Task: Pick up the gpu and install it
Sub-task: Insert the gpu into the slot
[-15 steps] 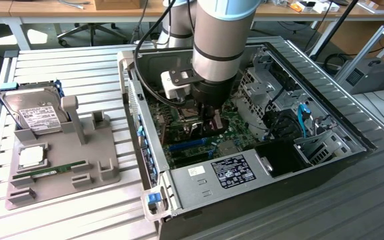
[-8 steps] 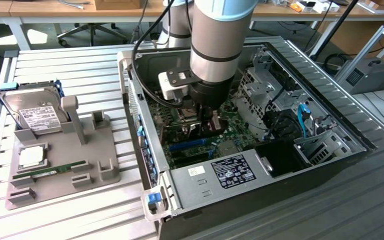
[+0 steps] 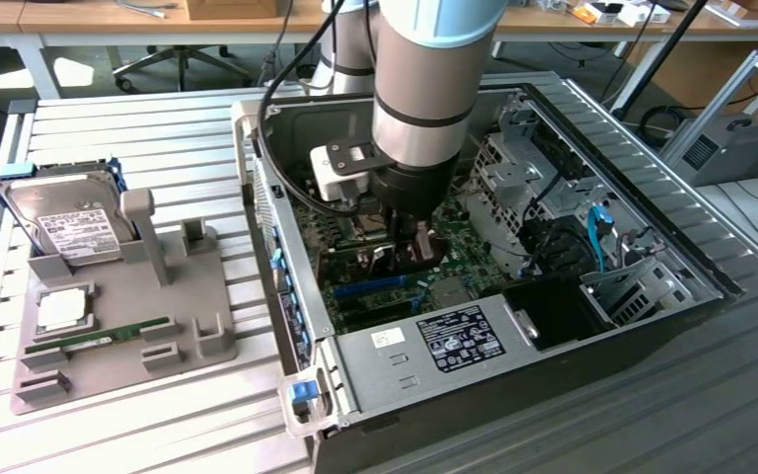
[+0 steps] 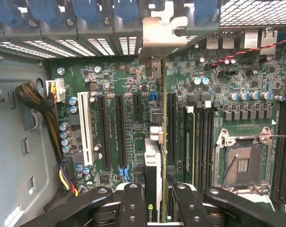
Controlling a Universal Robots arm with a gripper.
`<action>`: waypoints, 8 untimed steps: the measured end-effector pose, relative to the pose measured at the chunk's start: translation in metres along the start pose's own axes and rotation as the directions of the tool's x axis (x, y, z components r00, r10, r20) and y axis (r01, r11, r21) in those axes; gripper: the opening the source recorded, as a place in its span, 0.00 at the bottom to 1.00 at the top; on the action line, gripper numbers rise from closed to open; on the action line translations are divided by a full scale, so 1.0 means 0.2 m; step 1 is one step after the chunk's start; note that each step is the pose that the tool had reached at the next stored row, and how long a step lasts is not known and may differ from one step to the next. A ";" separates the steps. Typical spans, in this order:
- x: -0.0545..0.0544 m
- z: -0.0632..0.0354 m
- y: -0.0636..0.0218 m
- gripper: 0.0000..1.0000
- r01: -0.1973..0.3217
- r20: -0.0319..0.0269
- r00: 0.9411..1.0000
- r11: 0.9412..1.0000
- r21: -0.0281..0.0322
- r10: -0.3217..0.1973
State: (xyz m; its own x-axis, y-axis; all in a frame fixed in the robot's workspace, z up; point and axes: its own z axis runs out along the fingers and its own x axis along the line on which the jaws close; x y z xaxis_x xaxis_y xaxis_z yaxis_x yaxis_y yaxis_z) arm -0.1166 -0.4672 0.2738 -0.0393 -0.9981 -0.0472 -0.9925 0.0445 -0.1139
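Fingers [image 4: 133,204] clenched on thin black gpu card [image 4: 152,165] w/ silver metal end bracket, held edge-on inside open black pc case [image 3: 551,415], just over green motherboard [image 4: 119,75] slots. Grey plastic parts tray [image 3: 115,365] w/ boxy silver hard drive [image 3: 74,222] sits beside case on slatted metal worktop [image 3: 129,128].

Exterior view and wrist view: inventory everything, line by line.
Slatted metal table: one, silver, under everything.
Open computer case: one, black and silver, exterior view's right.
Flat motherboard: one, green, inside the case.
Labelled power supply box: one, silver, inside the case.
Thin gpu card with metal bracket: one, black, edge-on over the motherboard.
Moulded plastic holder: one, grey, exterior view's left.
Boxy hard drive with blue rails: one, silver, upright in the holder.
Narrow memory stick: one, green, flat on the holder.
Robot arm: one, grey, extending into the case.
Gripper: one, black, shut on the gpu card.
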 end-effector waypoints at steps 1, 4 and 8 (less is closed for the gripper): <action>0.00 0.003 0.000 0.27 0.000 0.000 1.000 1.000 0.000 0.000; 0.00 0.005 0.002 0.27 -0.001 -0.001 1.000 1.000 0.000 0.001; 0.00 0.008 0.009 0.27 -0.001 0.000 1.000 1.000 0.000 0.001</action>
State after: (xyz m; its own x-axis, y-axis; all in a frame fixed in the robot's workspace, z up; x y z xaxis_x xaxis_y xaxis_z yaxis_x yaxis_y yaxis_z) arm -0.1181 -0.4672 0.2720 -0.0402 -0.9981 -0.0470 -0.9925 0.0454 -0.1139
